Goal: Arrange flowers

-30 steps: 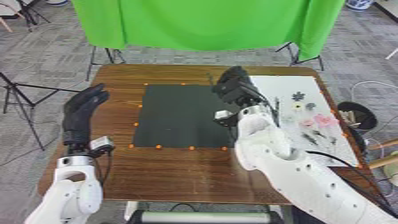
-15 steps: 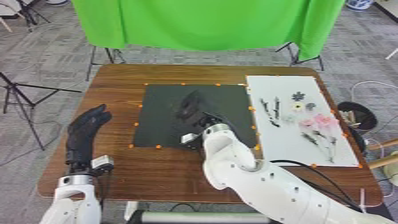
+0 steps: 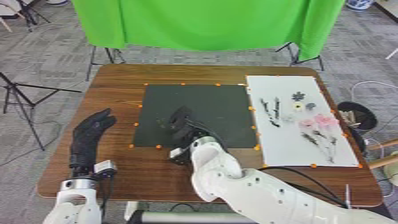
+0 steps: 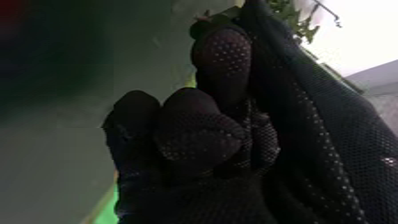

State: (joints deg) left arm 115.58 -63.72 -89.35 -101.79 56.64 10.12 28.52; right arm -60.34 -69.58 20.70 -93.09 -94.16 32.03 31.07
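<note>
In the head view my right hand (image 3: 184,131) is over the lower part of the black sheet (image 3: 164,100), left of its middle. In the right wrist view, that hand (image 4: 200,135) has curled fingers and pinches a green sprig (image 4: 290,14), whose leaves show beside the fingertips. The white board (image 3: 271,142) on the right bears dark leafy sprigs (image 3: 276,106), a dark flower (image 3: 298,96), a small yellow-centred flower (image 3: 298,106) and pink flowers (image 3: 325,119) with stems. My left hand (image 3: 88,137) stays over the table's left side, fingers bent.
Orange markers (image 3: 159,146) line the sheet and board on the brown table (image 3: 115,90). Beyond its right edge stands a dark bin (image 3: 357,116). A green cloth (image 3: 204,25) hangs behind the table, with a black tripod (image 3: 25,102) at left.
My right hand has moved left and nearer to the robot, from the black sheet's upper right edge to its lower part. The left hand has drawn back toward the robot.
</note>
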